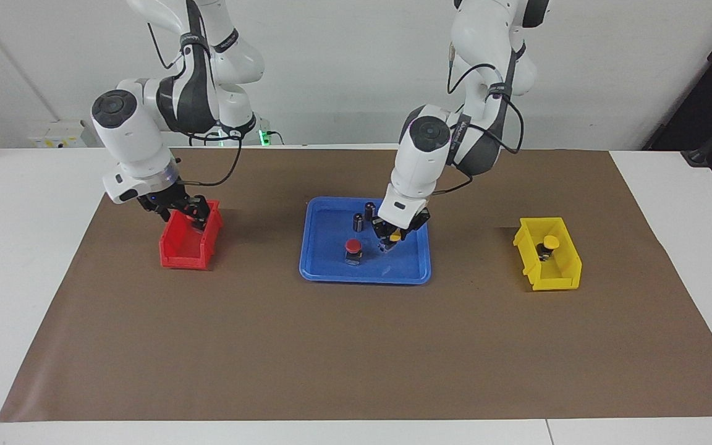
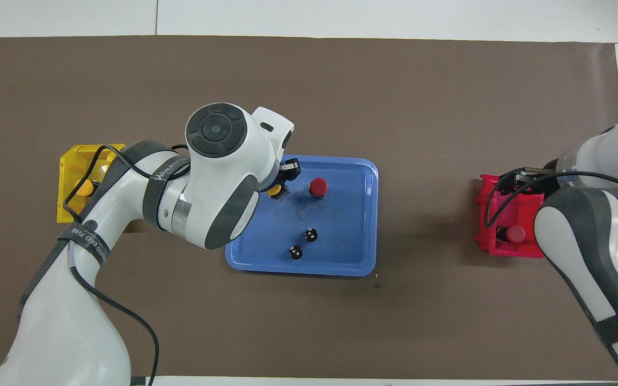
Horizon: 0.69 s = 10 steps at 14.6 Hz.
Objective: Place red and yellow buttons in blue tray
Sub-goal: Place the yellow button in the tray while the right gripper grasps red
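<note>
The blue tray (image 1: 325,262) (image 2: 346,241) lies mid-table. One red button (image 1: 352,247) (image 2: 318,186) stands in it. My left gripper (image 1: 391,240) (image 2: 279,186) is shut on a yellow button (image 1: 396,235) (image 2: 273,188), low over the tray beside the red button. The second yellow button (image 1: 550,242) (image 2: 85,187) sits in the yellow bin (image 1: 547,272) (image 2: 67,209). My right gripper (image 1: 188,213) is open, above the red bin (image 1: 184,250) (image 2: 523,206), over its end farther from the robots. The second red button (image 2: 515,233) lies in that bin.
Two dark capless cylinders (image 1: 363,216) (image 2: 303,243) stand in the tray, nearer the robots than the red button. A brown mat (image 1: 356,358) covers the table. The red bin is toward the right arm's end, the yellow bin toward the left arm's end.
</note>
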### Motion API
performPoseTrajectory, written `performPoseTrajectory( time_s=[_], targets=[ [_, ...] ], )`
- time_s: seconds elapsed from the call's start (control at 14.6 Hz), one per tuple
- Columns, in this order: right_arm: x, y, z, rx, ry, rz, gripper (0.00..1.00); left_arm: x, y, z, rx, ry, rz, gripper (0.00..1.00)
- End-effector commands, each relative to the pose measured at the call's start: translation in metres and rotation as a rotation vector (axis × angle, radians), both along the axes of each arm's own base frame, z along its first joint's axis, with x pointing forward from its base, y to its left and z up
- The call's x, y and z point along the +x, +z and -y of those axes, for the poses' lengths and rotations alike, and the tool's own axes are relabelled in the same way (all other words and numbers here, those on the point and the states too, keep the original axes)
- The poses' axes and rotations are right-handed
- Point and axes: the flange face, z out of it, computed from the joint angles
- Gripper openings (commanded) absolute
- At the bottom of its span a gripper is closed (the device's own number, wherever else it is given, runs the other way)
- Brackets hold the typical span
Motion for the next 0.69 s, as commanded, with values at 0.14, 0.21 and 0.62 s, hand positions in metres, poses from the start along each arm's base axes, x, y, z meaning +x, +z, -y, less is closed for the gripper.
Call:
performPoseTrajectory(
  time_s=[0.14,0.21,0.62],
  targets=[
    [-0.019,-0.014,0.022,0.02,0.026,0.028,0.87,0.005,-0.019,-0.002,0.006,0.025,-0.003,0.39],
    [-0.026,-0.02,0.034,0.022,0.046,0.029,0.87,0.004,-0.018,-0.001,0.009,0.022,-0.008,0.57],
    [-0.059,-0.046,0.032,0.088,0.076,0.014,0.84,0.001,0.019,-0.005,0.036,0.005,-0.055,0.96]
  ],
)
